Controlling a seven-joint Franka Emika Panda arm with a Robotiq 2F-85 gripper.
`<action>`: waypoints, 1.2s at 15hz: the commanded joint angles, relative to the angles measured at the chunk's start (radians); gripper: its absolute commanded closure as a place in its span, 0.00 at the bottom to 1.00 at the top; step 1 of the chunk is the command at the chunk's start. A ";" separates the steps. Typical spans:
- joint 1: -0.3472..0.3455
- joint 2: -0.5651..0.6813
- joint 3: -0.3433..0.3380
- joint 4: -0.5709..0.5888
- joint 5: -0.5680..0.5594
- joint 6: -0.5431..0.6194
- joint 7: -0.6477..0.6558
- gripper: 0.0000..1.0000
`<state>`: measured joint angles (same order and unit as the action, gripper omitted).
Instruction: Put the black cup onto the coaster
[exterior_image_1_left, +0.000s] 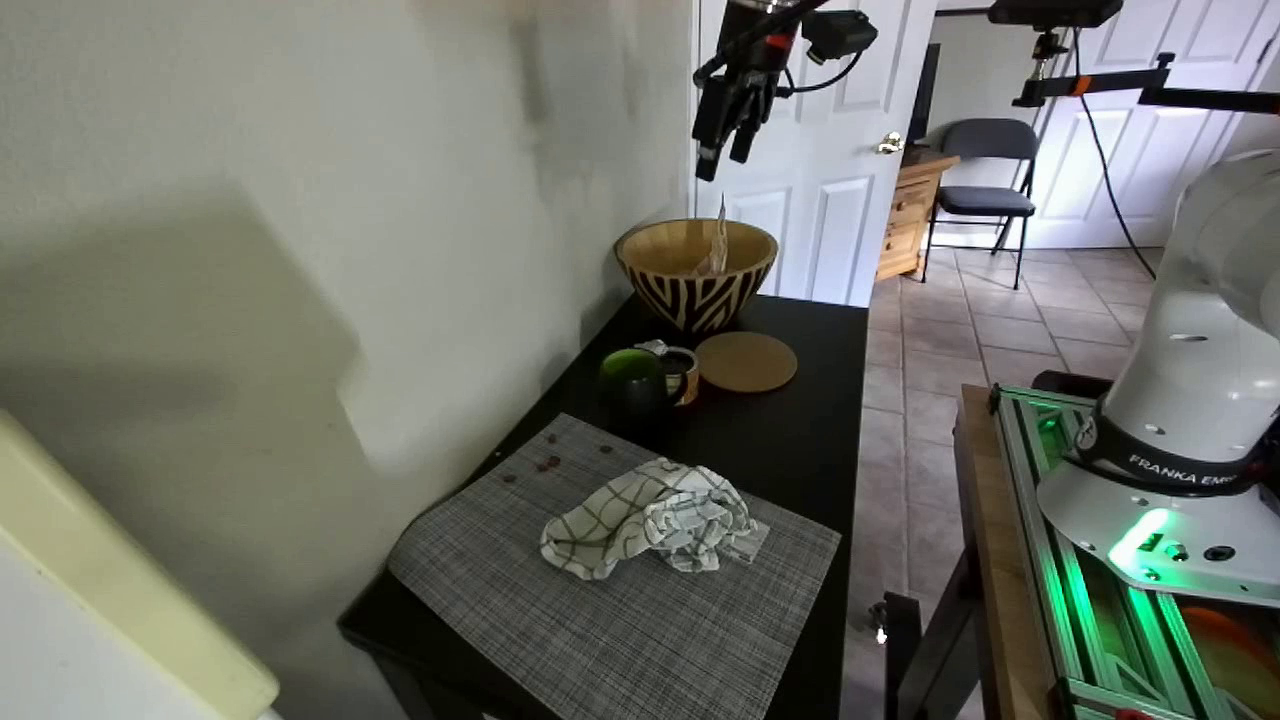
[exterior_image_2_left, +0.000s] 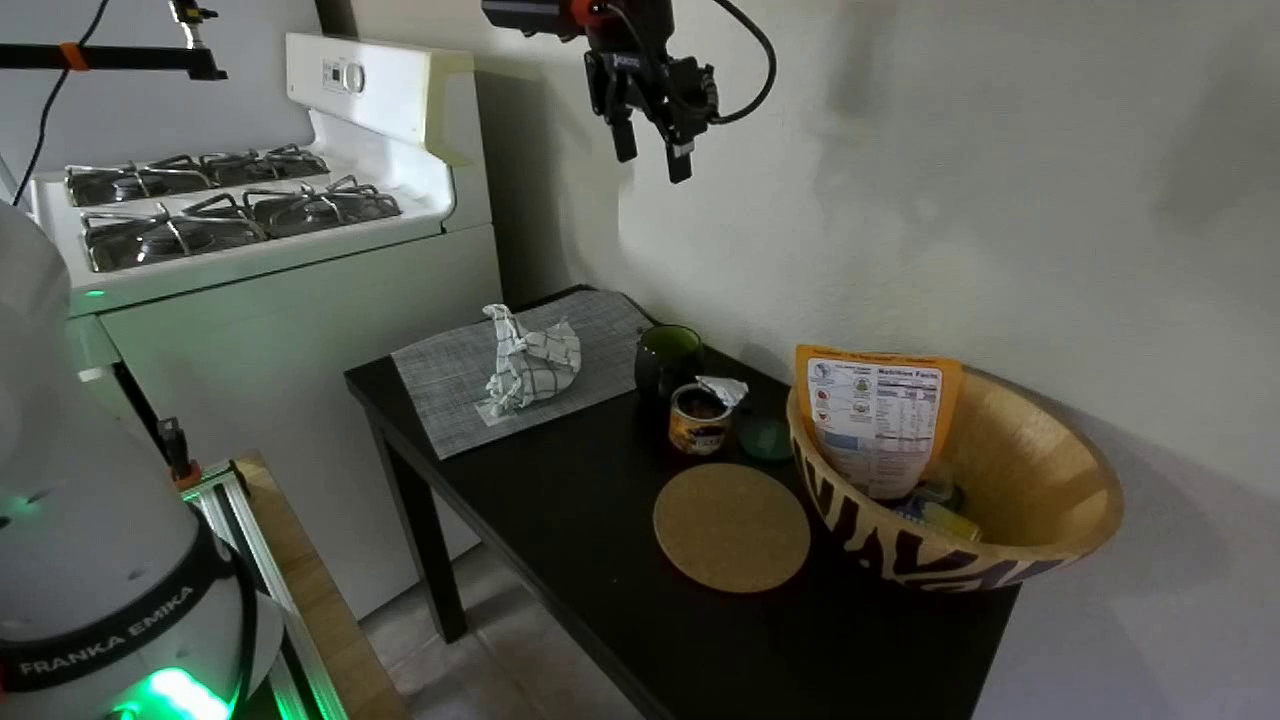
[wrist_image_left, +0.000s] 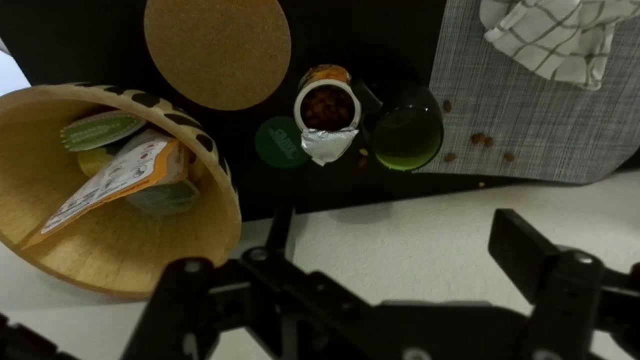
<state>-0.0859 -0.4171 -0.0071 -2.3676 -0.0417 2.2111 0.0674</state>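
Note:
The black cup (exterior_image_1_left: 630, 395), a mug with a green inside and a side handle, stands upright on the black table. It also shows in an exterior view (exterior_image_2_left: 657, 378) and in the wrist view (wrist_image_left: 407, 132). The coaster (exterior_image_2_left: 732, 528), a flat round cork disc, lies bare on the table; it also shows in an exterior view (exterior_image_1_left: 747, 362) and in the wrist view (wrist_image_left: 218, 52). My gripper (wrist_image_left: 395, 225) is open with nothing between its fingers. In both exterior views the gripper (exterior_image_1_left: 723, 165) (exterior_image_2_left: 653, 162) hangs well above the table, apart from the cup and coaster.
An open can of nuts (wrist_image_left: 327, 107) stands between cup and coaster, touching or close to the cup handle. A green lid (wrist_image_left: 281, 142) lies nearby. A large zebra-patterned bowl (exterior_image_2_left: 1050, 460) holds packets. A checked cloth (exterior_image_1_left: 650, 515) lies on the grey placemat (exterior_image_1_left: 620, 630). A wall (exterior_image_1_left: 450, 250) borders the table.

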 joint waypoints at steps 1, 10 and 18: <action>0.051 -0.035 -0.054 -0.116 0.029 0.017 -0.188 0.00; 0.070 0.228 -0.155 -0.223 0.034 0.301 -0.485 0.00; 0.050 0.419 -0.094 -0.136 0.000 0.355 -0.451 0.00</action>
<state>-0.0167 0.0037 -0.1218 -2.5037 -0.0411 2.5683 -0.3856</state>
